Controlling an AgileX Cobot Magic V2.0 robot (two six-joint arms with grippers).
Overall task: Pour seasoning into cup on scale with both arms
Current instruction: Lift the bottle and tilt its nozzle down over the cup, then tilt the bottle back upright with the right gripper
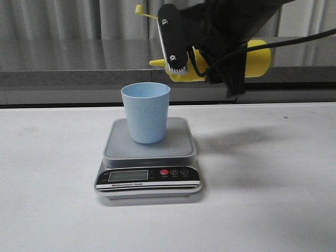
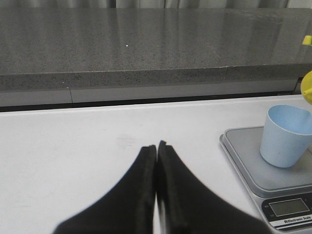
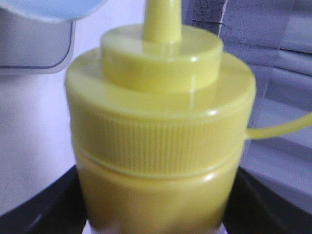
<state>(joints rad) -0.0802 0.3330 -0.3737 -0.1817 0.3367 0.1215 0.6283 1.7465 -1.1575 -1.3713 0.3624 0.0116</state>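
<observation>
Right gripper (image 1: 185, 67) holds seasoning (image 1: 256, 62) sideways — arm hides bottle middle.

Black arm (image 1: 231, 31), silver screws, dangling cables

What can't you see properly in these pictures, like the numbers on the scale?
- Scale display: too small and faint in the front and left wrist views.
- Yellow bottle: its middle is hidden by the right gripper in the front view; blurred in the right wrist view.
- Cup: its inside is not visible in the front view.
</observation>
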